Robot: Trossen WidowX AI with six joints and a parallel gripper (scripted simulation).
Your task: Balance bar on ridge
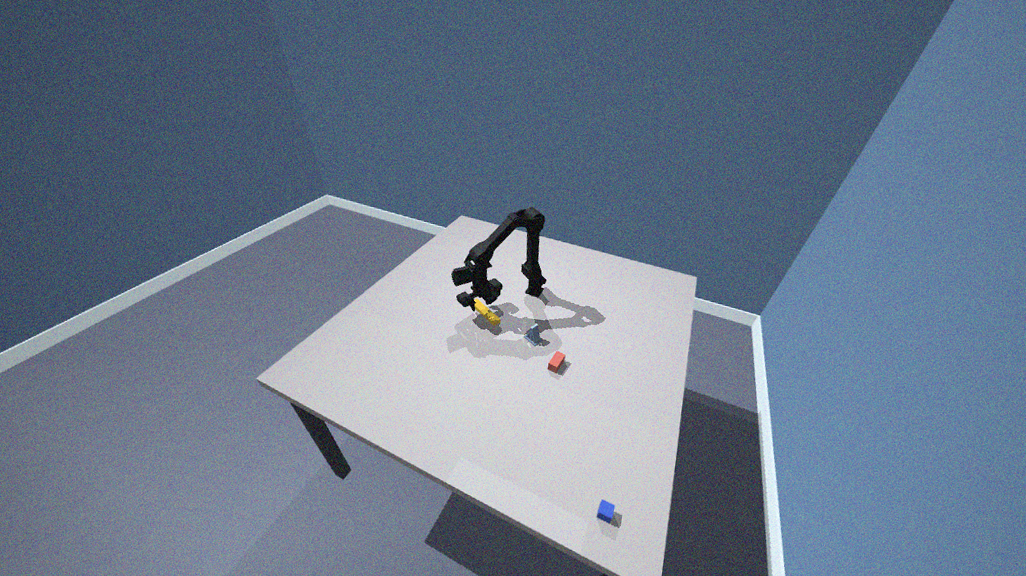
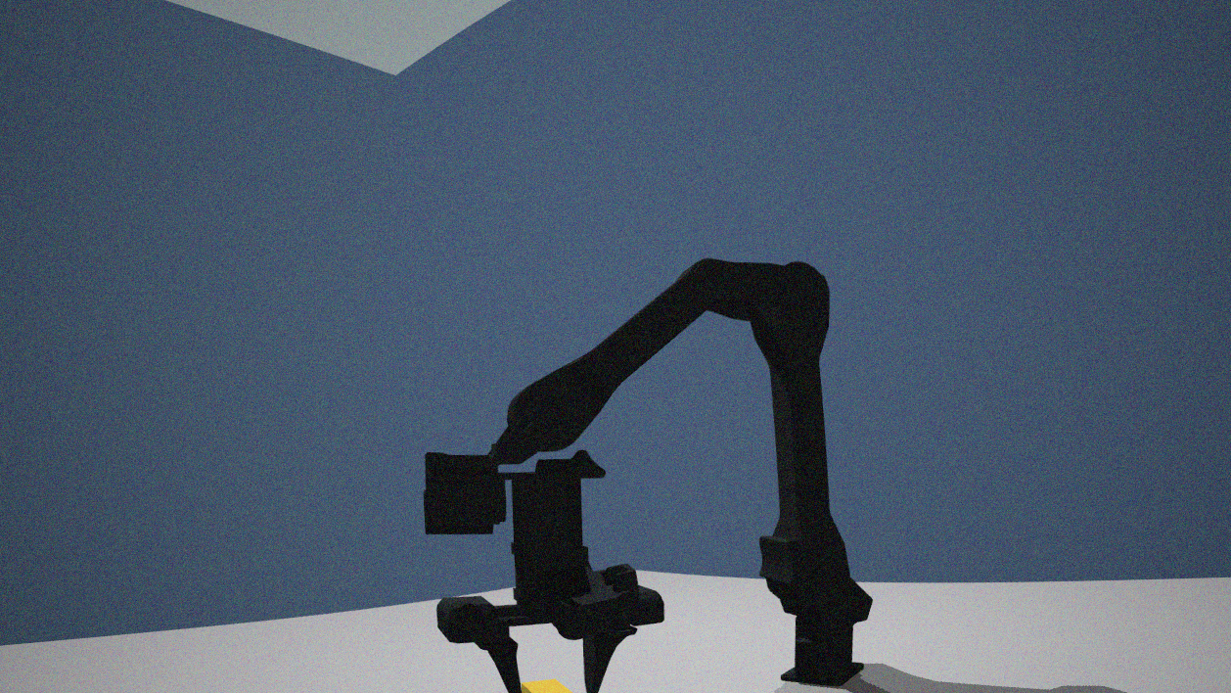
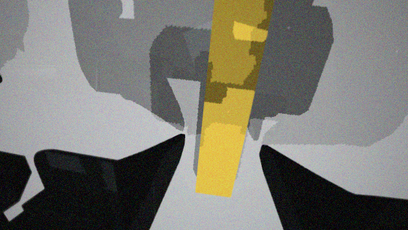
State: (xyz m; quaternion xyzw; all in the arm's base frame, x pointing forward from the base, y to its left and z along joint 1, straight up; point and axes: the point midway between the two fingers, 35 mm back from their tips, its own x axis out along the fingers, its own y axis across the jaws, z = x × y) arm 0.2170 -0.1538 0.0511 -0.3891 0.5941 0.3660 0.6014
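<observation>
Wrist view gives me the best read: the yellow bar runs from the top edge of the frame down through the centre, its near end stopping well below the middle, lying flat on the pale table. My gripper straddles that near end with its two dark fingers standing wide, one to the lower left and one to the lower right, with clear strips of table showing between each fingertip and the bar. So the pincer is open and holds nothing. Patchy shadows from the arm fall across the upper half of the bar and the table around it.

In the exterior view I see the arm arched over from its base at the lower right of the frame, the gripper pointing straight down, its tips low beside a sliver of the bar at the bottom edge.

From the top view, the bar sits just below the gripper near the frame's centre. The small grey-blue ridge stands to the right of it, apart from the bar, which is not on it. A red block lies further right and lower, and a blue block rests near the table's lower right corner.
</observation>
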